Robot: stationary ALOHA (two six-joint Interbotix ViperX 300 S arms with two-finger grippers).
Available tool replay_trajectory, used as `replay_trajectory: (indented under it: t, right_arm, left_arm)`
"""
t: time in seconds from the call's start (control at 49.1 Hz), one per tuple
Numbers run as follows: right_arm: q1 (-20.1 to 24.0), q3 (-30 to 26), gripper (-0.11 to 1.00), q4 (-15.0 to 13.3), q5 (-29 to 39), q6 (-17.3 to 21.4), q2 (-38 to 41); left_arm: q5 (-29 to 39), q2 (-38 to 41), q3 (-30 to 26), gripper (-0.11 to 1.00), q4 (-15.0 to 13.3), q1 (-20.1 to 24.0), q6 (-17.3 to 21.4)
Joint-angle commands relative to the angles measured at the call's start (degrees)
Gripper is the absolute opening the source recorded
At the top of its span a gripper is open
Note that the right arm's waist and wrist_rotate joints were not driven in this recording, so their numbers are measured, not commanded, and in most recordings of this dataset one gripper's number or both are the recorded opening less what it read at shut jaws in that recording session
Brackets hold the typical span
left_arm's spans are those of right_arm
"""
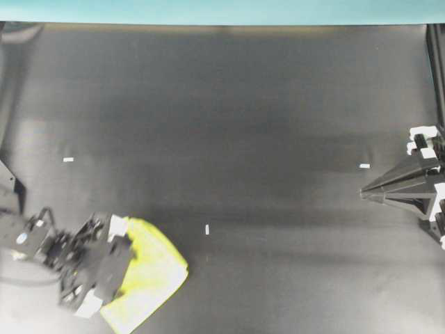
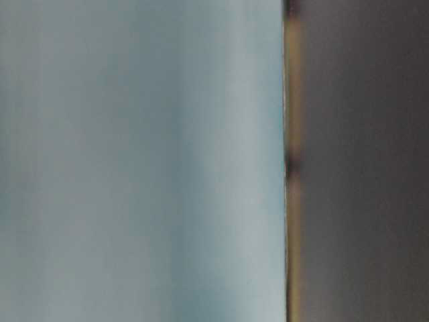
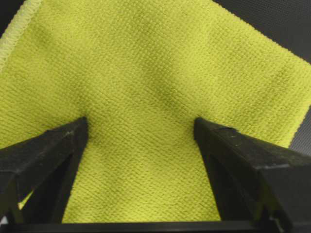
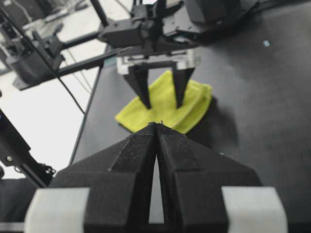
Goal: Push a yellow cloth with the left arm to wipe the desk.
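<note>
1. Since our left gripper is already planted on the yellow cloth, we're basically set up for the wipe. In the left wrist view both fingertips press down into the fabric with a wide gap between them, so the jaws are spread and pinning the cloth, not pinching it.

2. The cloth sits at the near-left corner of the desk in the overhead view. Most of it pokes out past the fingertips toward the middle of the desk, with one corner pointing that way too.

3. That's the relation we care about: the bulk of the cloth lies ahead of the gripper, on the side facing the open desk. We reckon a push away from the arm's base, toward the white tape mark just beyond the cloth, should drag it along without it slipping out.

4. Our right gripper hangs well apart from the cloth, over at the far right edge. From its own wrist camera the two jaws are pressed together with nothing between them, so it's closed and empty. The left arm is clearly the nearer one.

5. The table-level view is just blur, no use to us.

6. Risk, as we see it: the cloth could bunch if the tips lift.
</note>
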Motion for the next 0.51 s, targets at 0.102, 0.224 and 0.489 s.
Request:
replay_trajectory:
  t: [0.102,0.224,0.489]
  right_arm:
    - [-0.09,-0.70,0.01,0.09,-0.53,0.09,0.09]
    - [0.00,-0.70,0.01,0.09,-0.53,0.09,0.09]
    - [-0.09,-0.70,0.01,0.09,-0.35,0.00,0.00]
  left_arm:
    - [0.53,0.09,0.97,0.87,-0.26,-4.22,-0.35]
    - [0.35,0.18,0.97,0.87,-0.26,-4.22,-0.35]
    - [0.09,-2.11,-0.44,0.87,-0.18,-1.14,0.62]
